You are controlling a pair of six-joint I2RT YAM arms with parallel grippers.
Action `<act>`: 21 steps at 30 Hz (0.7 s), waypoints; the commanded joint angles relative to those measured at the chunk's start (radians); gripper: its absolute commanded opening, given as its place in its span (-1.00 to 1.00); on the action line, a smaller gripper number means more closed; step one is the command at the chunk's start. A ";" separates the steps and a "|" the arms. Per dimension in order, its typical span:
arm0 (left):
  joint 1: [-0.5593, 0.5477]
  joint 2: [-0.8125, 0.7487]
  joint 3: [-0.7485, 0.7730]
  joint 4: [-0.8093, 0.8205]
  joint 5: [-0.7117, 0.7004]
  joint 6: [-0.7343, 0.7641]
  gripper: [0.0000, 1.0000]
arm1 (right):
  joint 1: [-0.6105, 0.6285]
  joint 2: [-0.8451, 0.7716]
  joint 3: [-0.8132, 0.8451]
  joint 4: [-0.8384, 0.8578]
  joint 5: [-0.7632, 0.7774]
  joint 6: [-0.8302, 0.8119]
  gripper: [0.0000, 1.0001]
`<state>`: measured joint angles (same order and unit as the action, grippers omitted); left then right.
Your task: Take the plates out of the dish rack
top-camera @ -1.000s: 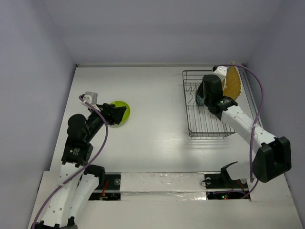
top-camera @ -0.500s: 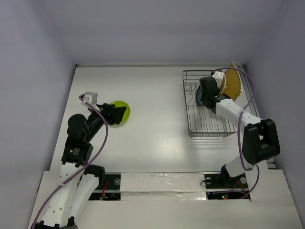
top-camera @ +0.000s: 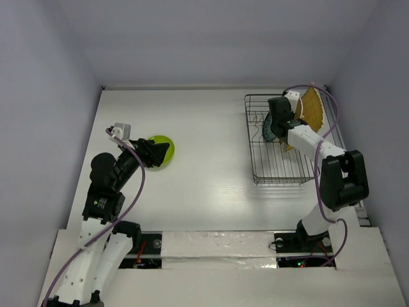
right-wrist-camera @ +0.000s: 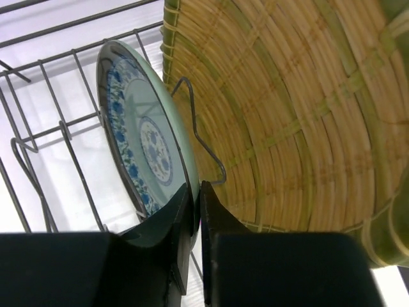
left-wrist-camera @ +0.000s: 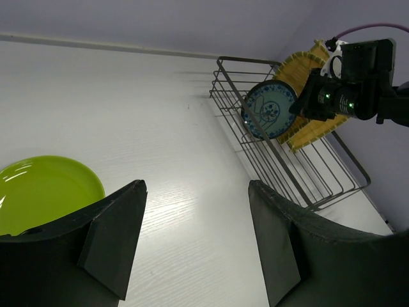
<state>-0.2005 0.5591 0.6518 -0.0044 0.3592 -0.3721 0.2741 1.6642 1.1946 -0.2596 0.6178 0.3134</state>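
On the worktop, left: one plate unloaded, the next one gripped.
My left jaws stand apart beside the lime-green plate (left-wrist-camera: 45, 192); in the dish rack (top-camera: 275, 169) my right jaws clamp the rim of the blue-patterned plate (right-wrist-camera: 144, 147). Next, I judge, lift it straight out of the tines.

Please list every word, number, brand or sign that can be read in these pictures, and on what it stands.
None can be read.
The blue-patterned plate held by the right gripper bears only flower-like ornament, no letters.
The green plate, the bamboo plate and the dish rack show no writing.
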 commanded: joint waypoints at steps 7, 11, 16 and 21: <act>0.006 -0.002 0.011 0.046 0.009 -0.002 0.23 | -0.006 -0.121 0.080 -0.027 0.039 -0.054 -0.90; 0.006 -0.001 0.011 0.047 0.011 -0.002 0.24 | 0.005 -0.171 0.109 -0.053 0.060 -0.088 -0.91; 0.006 -0.002 0.009 0.049 0.014 -0.004 0.24 | 0.025 -0.236 0.155 -0.095 0.079 -0.103 -0.92; 0.006 -0.005 0.011 0.047 0.011 -0.004 0.24 | 0.085 -0.328 0.161 -0.076 -0.100 -0.082 -0.95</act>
<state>-0.2005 0.5591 0.6518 -0.0044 0.3595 -0.3725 0.3168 1.4021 1.3094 -0.3664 0.6456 0.2245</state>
